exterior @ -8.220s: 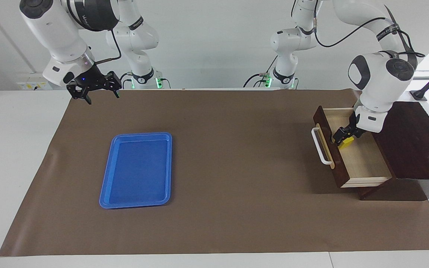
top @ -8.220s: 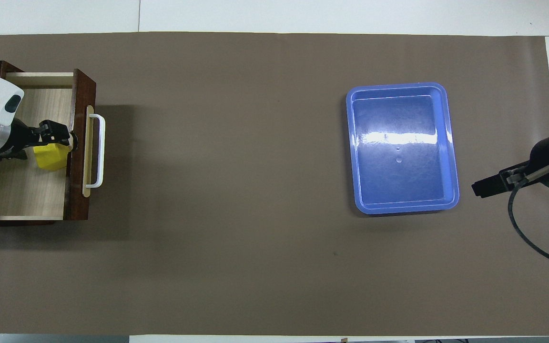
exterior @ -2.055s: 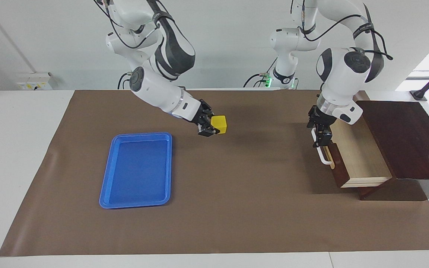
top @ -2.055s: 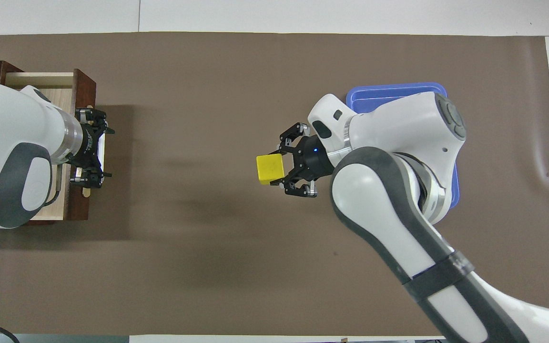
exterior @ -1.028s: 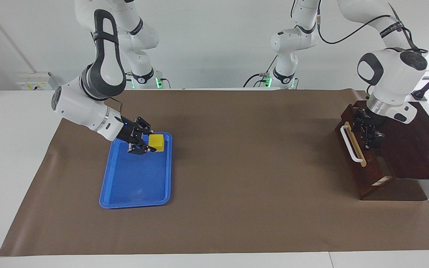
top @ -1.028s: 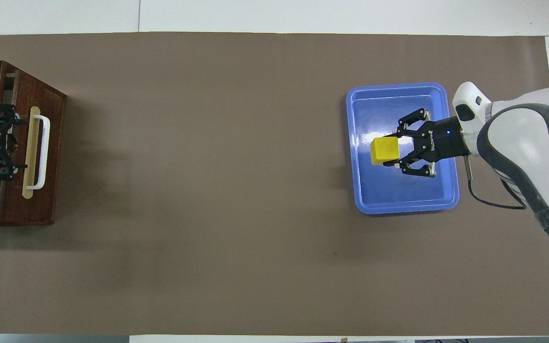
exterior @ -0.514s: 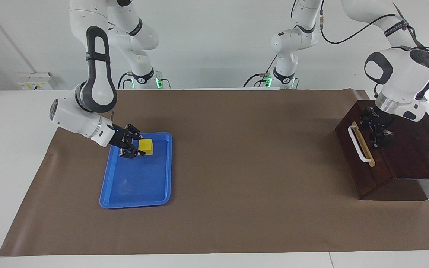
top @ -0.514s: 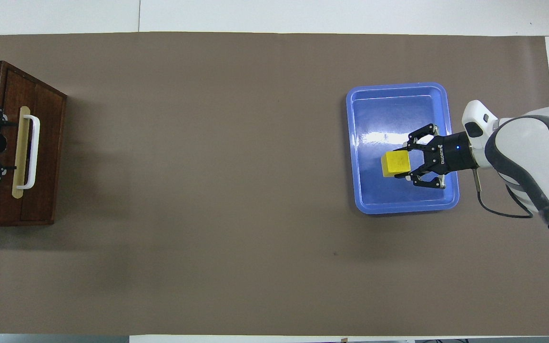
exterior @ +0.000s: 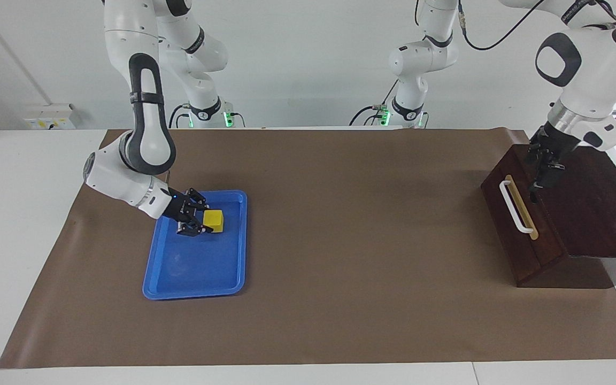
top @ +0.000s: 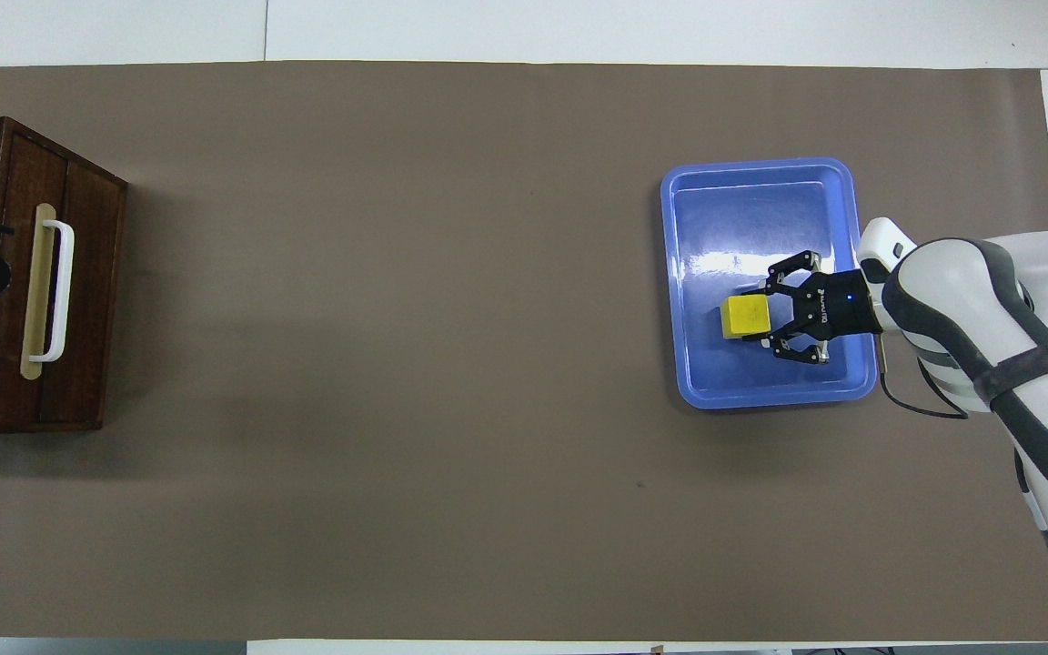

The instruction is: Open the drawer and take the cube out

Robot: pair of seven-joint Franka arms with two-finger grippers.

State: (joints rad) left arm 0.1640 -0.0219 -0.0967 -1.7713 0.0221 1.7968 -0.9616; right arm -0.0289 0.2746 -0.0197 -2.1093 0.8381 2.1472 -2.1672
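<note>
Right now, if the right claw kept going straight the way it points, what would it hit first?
The right claw is already closed on the cube, low in the blue tray and angled downward. Going on, the cube would probably press into the tray floor first, though the gap under the cube is hard to judge.

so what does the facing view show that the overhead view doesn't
Only the facing view shows the arms' bases and the left gripper raised over the dark box. Only the overhead view shows the round hole in the drawer front. Both show the right gripper holding the cube low in the blue tray.
</note>
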